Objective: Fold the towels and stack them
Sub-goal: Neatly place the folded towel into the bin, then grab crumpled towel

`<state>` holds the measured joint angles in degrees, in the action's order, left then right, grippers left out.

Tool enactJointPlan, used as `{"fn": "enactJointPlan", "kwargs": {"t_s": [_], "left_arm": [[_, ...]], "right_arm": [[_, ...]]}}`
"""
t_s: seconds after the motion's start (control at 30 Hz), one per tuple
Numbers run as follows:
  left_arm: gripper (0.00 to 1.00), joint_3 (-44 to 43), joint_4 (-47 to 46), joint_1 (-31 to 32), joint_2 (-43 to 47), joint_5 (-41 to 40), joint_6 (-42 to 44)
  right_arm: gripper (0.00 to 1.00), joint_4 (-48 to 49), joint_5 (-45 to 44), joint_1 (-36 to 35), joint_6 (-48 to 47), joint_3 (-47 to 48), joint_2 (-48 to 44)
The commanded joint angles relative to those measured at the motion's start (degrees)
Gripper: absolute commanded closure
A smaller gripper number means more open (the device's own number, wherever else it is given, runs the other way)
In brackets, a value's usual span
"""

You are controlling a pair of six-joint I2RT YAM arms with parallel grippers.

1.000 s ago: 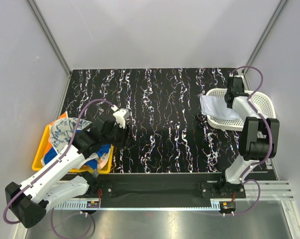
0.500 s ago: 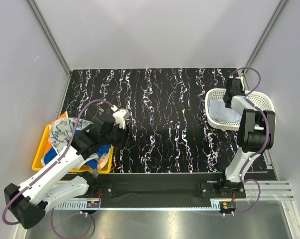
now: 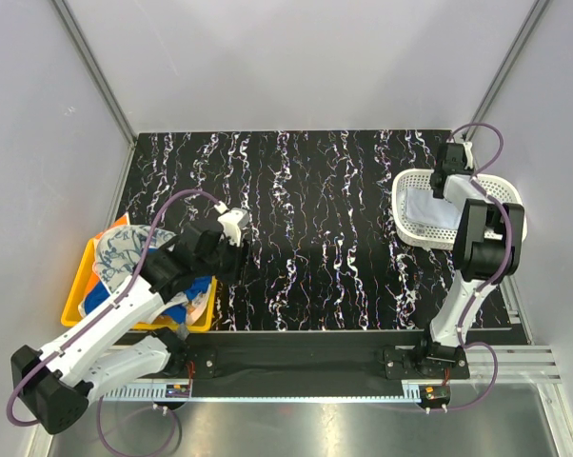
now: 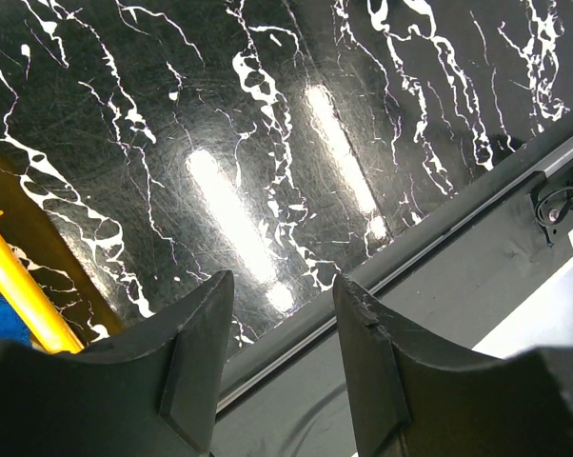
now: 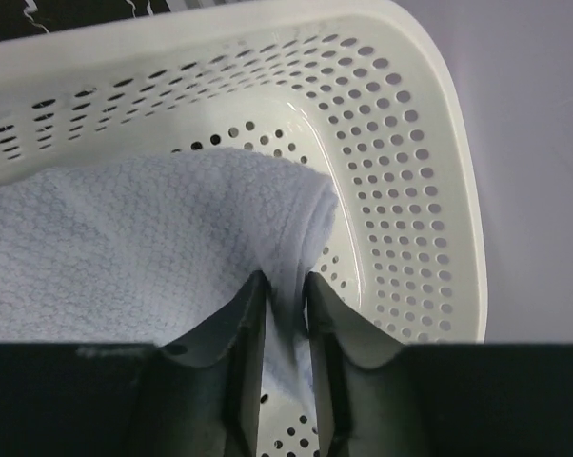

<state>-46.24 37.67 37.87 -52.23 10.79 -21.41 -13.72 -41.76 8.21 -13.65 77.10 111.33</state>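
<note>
Lowering has carried the off-white terry towel [image 5: 144,238] off the rim into the white perforated plastic basket [image 5: 420,143], beneath your right gripper [image 5: 285,286]. Its jaws sit near-closed astride the fold, grip undeterminable. Your left gripper [image 4: 282,286] gapes empty. Release next.

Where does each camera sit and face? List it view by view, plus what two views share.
Top external: fixed above and behind the bases, looking down on the black white-veined table; both arms show.
Left wrist: on the left arm, facing down at the table's near edge; the open left end effector shows.
Right wrist: on the right arm, facing into the white perforated plastic basket at the folded off-white cloth towel; the right end effector, fingers nearly together, shows.
Shared: top and right wrist both show basket and towel.
</note>
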Motion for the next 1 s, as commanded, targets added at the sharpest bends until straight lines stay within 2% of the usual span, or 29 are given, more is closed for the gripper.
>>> {"fn": "enactJointPlan", "kwargs": {"t_s": [0.0,0.03,0.1,0.17,0.3,0.4,0.47,0.53,0.6,0.63,0.8,0.87,0.97], "left_arm": [[0.48,0.18,-1.81,0.19,-0.51,0.37,0.58],[0.48,0.18,-1.64,0.28,-0.94,0.46,0.58],[0.48,0.1,-1.81,0.19,-1.3,0.29,0.58],[0.47,0.1,-1.72,0.19,-1.56,-0.41,0.58],[0.46,0.01,-1.46,0.28,-1.47,-3.31,-0.38],[0.45,-1.65,-0.15,0.1,-2.35,-7.87,-2.22],[0.45,-2.89,1.78,-0.07,-2.97,-14.27,-3.72],[0.46,-5.16,4.5,-1.38,-3.41,-21.99,-7.06],[0.46,-6.31,6.18,-3.49,-3.06,-25.45,-10.47],[0.46,-7.1,6.88,-5.85,-2.45,-28.94,-11.63],[0.41,-9.22,9.7,-14.39,-2.79,-39.77,-18.74],[0.39,-10.97,10.66,-17.73,-5.67,-45.05,-21.12],[0.34,-12.82,12.95,-21.33,-9.89,-52.87,-26.13]], "right_arm": [[0.67,-4.54,-2.89,0.23,3.36,4.27,1.43],[0.57,-5.35,-3.41,0.23,4.24,4.81,1.52],[0.18,-8.41,-3.86,0.23,6.78,6.04,1.44],[0.01,-10.79,-4.38,0.32,9.94,6.92,0.82],[0.0,-19.74,-1.94,0.14,17.15,9.38,-5.39],[0.0,-22.75,6.47,-0.64,22.6,8.34,-13.2],[0.0,-23.63,10.45,-2.13,26.02,6.93,-17.18],[0.0,-22.15,13.98,-7.84,27.61,2.72,-23.42],[0.0,-19.96,15.21,-17.3,29.19,-1.92,-29.11],[0.0,-18.99,16.78,-19.87,30.69,-3.35,-30.8],[0.0,-8.29,30.22,-28.76,37.37,-15.39,-40.04],[0.0,-6.33,30.85,-33.94,38.26,-17.94,-41.62],[0.0,-3.34,34.54,-36.68,37.91,-21.37,-43.04]]}}
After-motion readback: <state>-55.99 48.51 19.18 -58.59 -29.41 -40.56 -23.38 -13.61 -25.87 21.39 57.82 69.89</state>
